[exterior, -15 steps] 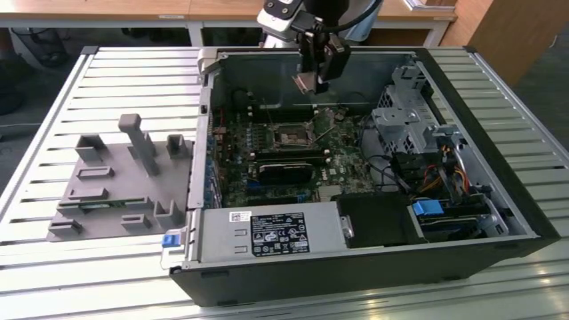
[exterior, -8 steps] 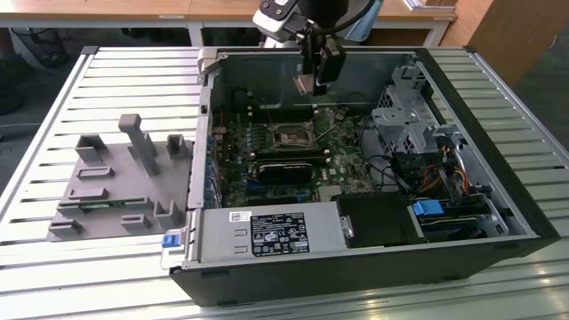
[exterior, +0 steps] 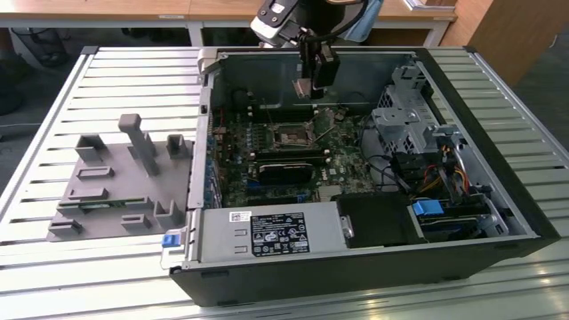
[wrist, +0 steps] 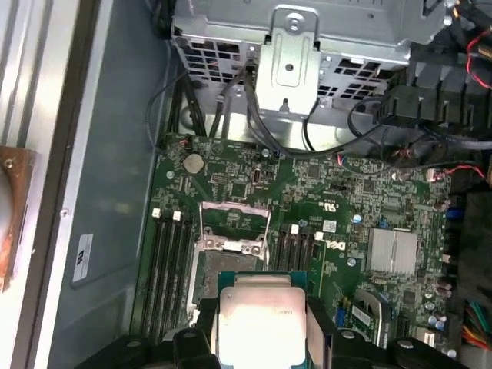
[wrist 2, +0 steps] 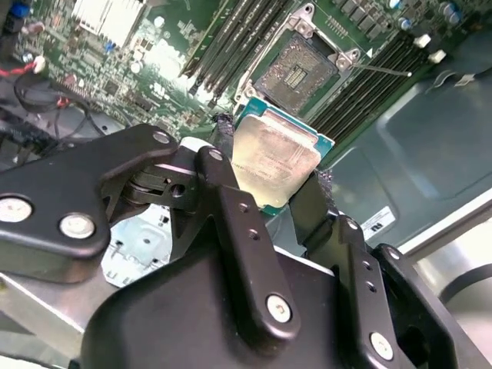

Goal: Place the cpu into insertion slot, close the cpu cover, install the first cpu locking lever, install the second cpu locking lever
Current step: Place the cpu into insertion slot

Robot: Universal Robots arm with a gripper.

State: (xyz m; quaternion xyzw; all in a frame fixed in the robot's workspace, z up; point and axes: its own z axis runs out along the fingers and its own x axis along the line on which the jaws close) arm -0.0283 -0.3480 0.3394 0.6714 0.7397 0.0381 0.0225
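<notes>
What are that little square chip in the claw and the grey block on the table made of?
The cpu top looks like dull silver-tan metal, catching a soft glare; its edge shows teal-green circuit board. The grey block seems matte plastic: uniform colour, no shine, though painted metal is possible.

The cpu (wrist 2: 275, 157), a flat square chip with a dull silver top, sits clamped in the gripper (wrist 2: 270, 175) above the bare slot (wrist 2: 296, 71). The cpu cover (wrist: 234, 225) is swung open.
</notes>
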